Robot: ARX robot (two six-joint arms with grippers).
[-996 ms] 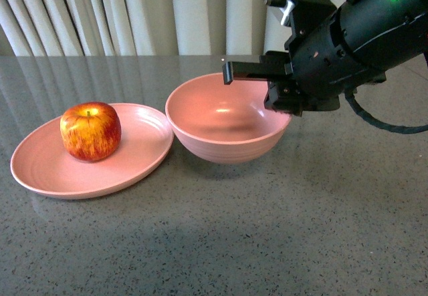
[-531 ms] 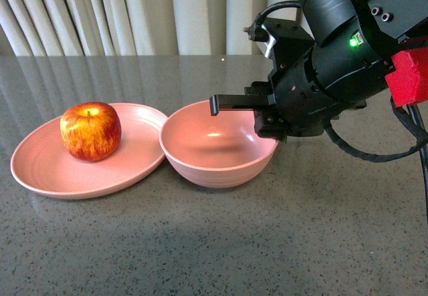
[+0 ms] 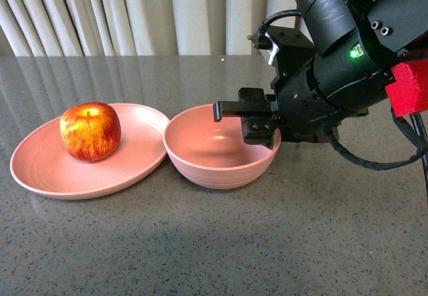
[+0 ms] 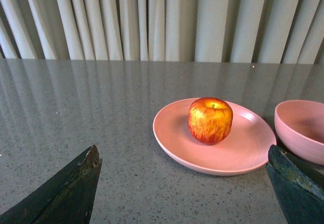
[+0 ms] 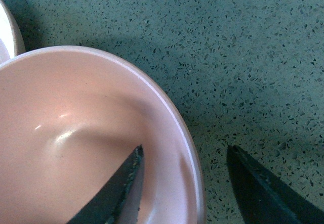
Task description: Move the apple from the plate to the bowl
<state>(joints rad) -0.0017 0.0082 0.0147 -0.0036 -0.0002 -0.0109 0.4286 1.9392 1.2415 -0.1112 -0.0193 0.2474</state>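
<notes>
**Finding 1: change.** Over the past second the bowl [image 3: 221,166] has shifted down the front-view frame, towards the camera. It sits lower against the plate [image 3: 47,169] than it did, its left rim just beside the plate's right rim. The right hand [image 5: 185,150] has come with it. It stands at the bowl's right rim in the middle of the frame, fingers apart, one inside the wall and one outside, with a gap either side of the rim. It grips nothing. The apple [image 3: 90,131] has not moved; it sits upright near the middle of the plate, at the left of the frame. The left hand [image 4: 182,150] is spread wide and empty, low over the tabletop [image 3: 267,242], facing the apple.

**Assessment.** Only the receiving vessel has been repositioned. The transfer itself is not begun.

**Finding 2: markings.** No brand, label or legible writing is seen on the crockery or the fruit. The arm shows a lit green indicator [image 3: 353,53] and a plain red block [image 3: 408,85].
</notes>
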